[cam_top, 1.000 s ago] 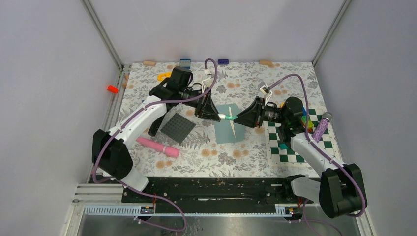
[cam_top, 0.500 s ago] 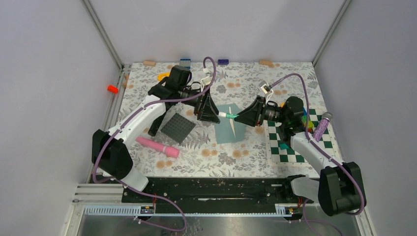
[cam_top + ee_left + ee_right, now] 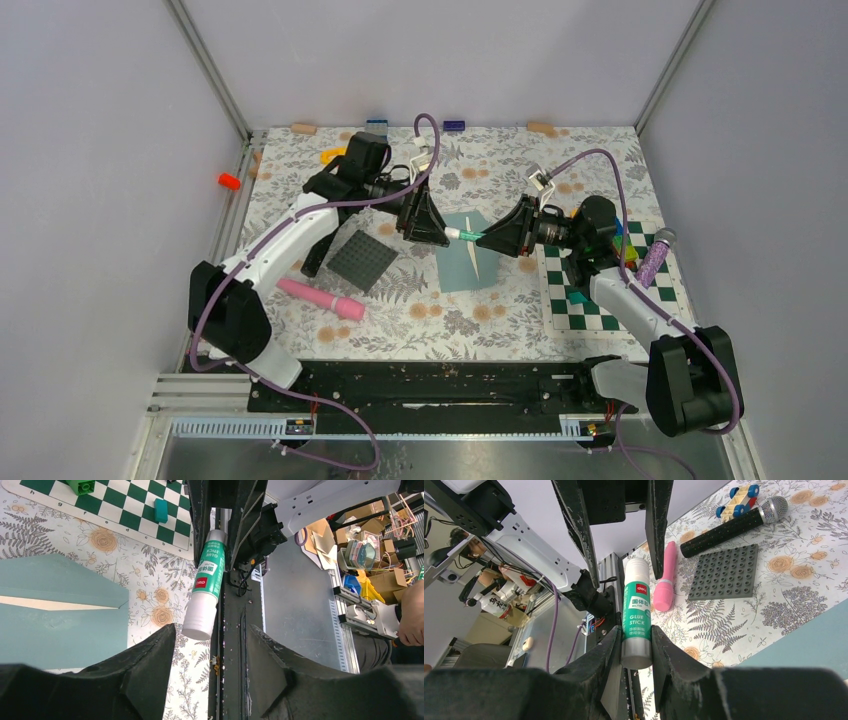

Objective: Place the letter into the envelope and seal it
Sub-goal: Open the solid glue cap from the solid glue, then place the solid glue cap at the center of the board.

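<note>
Counting from the near edge of the floral table [image 3: 440, 335]: one smooth pink cylinder [image 3: 320, 298], one dark grey studded square plate [image 3: 362, 260] and one green-and-white checkered mat [image 3: 600, 305]. Mid-table lies one flat teal-grey paper envelope [image 3: 458, 270]. Above it are two grippers. The right gripper [image 3: 636, 647] is clamped on one round white-and-green glue stick [image 3: 636, 615]. The left gripper [image 3: 210, 652] has its jaws apart either side of the stick's white end.
</note>
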Tool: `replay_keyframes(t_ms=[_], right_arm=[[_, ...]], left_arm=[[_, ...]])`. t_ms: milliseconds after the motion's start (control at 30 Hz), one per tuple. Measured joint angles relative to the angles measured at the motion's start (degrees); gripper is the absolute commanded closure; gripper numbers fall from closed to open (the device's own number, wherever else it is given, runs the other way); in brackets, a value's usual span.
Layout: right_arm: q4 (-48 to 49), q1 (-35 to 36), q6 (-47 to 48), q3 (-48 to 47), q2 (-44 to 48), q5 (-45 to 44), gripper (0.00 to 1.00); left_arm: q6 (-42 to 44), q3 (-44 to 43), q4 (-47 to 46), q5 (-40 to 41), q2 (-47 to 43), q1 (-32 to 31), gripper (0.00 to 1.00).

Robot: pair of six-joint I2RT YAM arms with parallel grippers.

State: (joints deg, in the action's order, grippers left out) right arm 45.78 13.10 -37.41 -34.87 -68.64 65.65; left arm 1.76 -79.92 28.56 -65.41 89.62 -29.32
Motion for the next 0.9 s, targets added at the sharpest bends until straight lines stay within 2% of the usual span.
replay_keyframes(t_ms=[267, 333, 700, 900], right_arm=[[0.17, 0.00, -0.09, 0.00, 0.00, 0.26, 1.00], [0.57, 0.00, -0.24, 0.00, 0.00, 0.66, 1.00], [0.66, -0.04, 0.28, 0.00, 0.00, 0.68, 1.00], [-0.39, -0.04, 0.70, 0.00, 0.00, 0.87, 1.00]], left_arm=[[-0.31, 0.00, -0.02, 0.09, 0.55, -0.24, 0.76], [-0.31, 0.00, -0.07, 0.26, 0.57, -0.17, 0.80], [-0.09, 0.02, 0.04, -0.83, 0.57, 2.40, 0.81], [3.19, 0.02, 2.60, -0.72, 0.52, 4.42, 0.81]])
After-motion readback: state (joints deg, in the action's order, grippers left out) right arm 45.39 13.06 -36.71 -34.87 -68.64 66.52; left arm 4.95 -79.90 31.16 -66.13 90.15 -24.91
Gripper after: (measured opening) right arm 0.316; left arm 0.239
